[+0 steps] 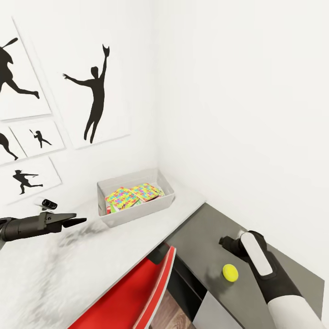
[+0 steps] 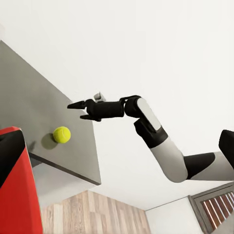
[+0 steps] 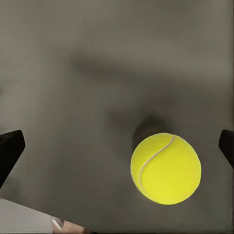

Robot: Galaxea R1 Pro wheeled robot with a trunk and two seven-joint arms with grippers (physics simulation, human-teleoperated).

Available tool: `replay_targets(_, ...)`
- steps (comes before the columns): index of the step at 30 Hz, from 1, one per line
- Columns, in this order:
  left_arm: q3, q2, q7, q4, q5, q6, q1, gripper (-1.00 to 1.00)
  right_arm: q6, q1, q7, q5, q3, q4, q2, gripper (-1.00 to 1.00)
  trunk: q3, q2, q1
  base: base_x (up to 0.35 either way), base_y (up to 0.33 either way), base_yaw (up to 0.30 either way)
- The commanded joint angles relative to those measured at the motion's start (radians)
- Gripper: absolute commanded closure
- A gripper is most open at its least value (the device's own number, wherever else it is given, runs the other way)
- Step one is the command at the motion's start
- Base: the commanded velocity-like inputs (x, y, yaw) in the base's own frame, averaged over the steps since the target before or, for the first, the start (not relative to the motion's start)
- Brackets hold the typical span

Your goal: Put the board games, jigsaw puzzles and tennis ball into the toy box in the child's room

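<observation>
The toy box [image 1: 137, 211] stands on the pale table [image 1: 50, 278] against the wall corner. Two jigsaw puzzles [image 1: 122, 197] [image 1: 147, 191] lie inside it, overlapping. The tennis ball [image 1: 230, 272] [image 2: 61, 134] [image 3: 165, 168] rests on the lower dark grey section [image 1: 196, 244] of the table. My right gripper [image 1: 225, 241] [image 2: 80, 110] [image 3: 117, 146] hovers open just above and beside the ball, which sits nearer one finger and touches neither. My left gripper [image 1: 76, 222] hangs over the pale desktop to the left of the toy box, open and holding nothing.
A red chair [image 1: 137, 292] [image 2: 14, 185] is pushed under the table edge between the two arms. White walls close the corner behind the box, with black baseball-player silhouette pictures [image 1: 93, 98] on the left wall. Wood floor [image 2: 92, 214] shows below the dark section's edge.
</observation>
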Motion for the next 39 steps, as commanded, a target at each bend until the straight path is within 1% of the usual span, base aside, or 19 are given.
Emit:
replay_targets(1,-0.001,0.000,-0.003,0.000,0.000,0.011,-0.001,-1.00,0.001,0.002,-0.010,-0.009,0.001,0.002,-0.001,-1.00,-0.002,-0.002,0.001,0.000,0.000,0.000)
replay_targets(10,-0.001,0.000,-0.003,0.000,0.000,0.011,-0.001,-1.00,-0.002,0.005,-0.009,-0.008,0.000,0.027,-0.005,-1.00,-0.002,-0.002,0.001,0.000,0.000,0.000)
replay_targets(13,-0.001,0.000,-0.003,0.000,0.000,0.011,-0.001,-1.00,-0.004,0.003,-0.008,0.001,-0.001,0.094,-0.012,-1.00,-0.002,-0.002,0.001,0.000,0.000,0.000)
replay_targets(16,-0.001,0.001,-0.003,0.000,0.000,0.011,-0.001,-1.00,-0.023,0.003,-0.003,0.010,-0.001,0.134,-0.015,-1.00,-0.002,-0.002,0.001,0.000,0.000,0.000)
replay_targets(18,-0.001,0.002,-0.003,0.000,0.000,0.011,-0.001,-1.00,-0.042,0.002,0.000,0.012,0.000,0.145,-0.016,-1.00,-0.002,-0.002,0.001,0.000,0.000,0.000)
replay_targets(24,-0.001,0.003,-0.003,0.000,0.000,0.011,-0.001,-1.00,-0.062,0.002,0.004,0.014,0.005,0.154,-0.015,-1.00,-0.002,-0.002,0.001,0.000,0.000,0.000)
replay_targets(32,0.001,0.004,-0.003,0.000,0.000,0.011,-0.001,-1.00,-0.068,0.002,0.004,0.014,0.010,0.155,-0.002,-1.00,-0.002,-0.002,0.001,0.000,0.000,0.000)
replay_targets(36,0.001,0.016,-0.003,0.000,0.001,0.011,-0.001,-1.00,-0.068,0.002,0.004,0.015,0.016,0.169,0.001,-1.00,-0.003,-0.002,0.001,0.000,0.000,0.000)
replay_targets(39,0.001,0.025,-0.003,0.000,0.002,0.011,-0.001,-1.00,-0.070,0.002,0.004,0.015,0.029,0.207,0.001,-1.00,-0.003,-0.002,0.001,0.000,0.000,0.000)
